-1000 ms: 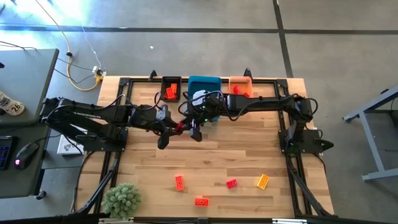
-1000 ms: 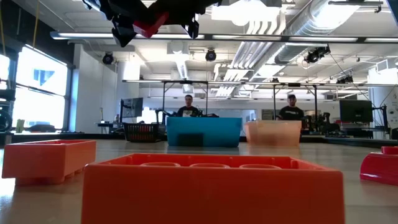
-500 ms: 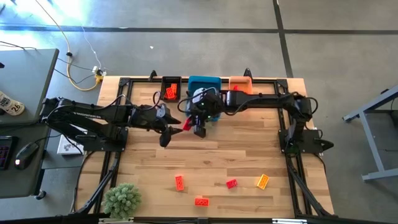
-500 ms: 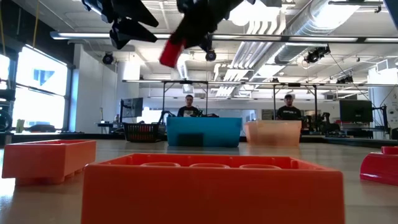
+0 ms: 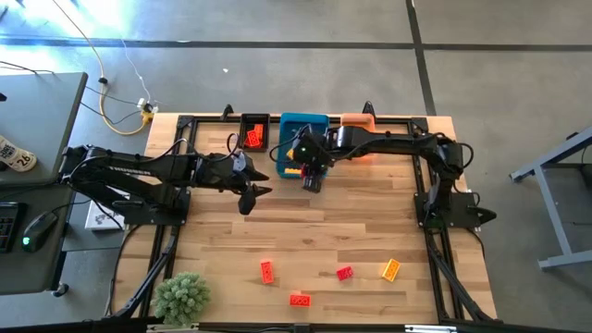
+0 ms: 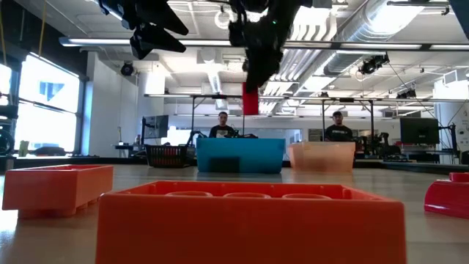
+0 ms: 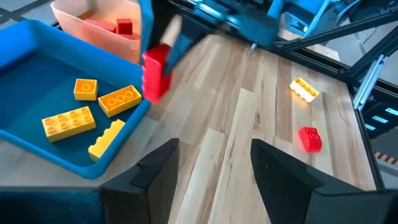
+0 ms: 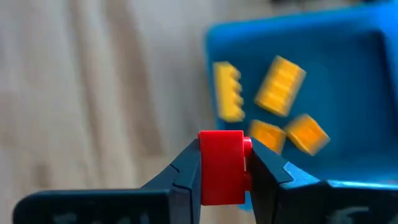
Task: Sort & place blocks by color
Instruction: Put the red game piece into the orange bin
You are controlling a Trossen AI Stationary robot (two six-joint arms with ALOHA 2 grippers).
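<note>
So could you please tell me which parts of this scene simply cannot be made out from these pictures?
- Black bin: the low view shows only its side, so its contents are hidden there.
- Red block in the right gripper: in the high view the gripper covers it.
- Yellow blocks in the blue bin: motion blur in the right wrist view softens their studs.
- Nearest orange block: cut off by the low view's bottom edge.
</note>
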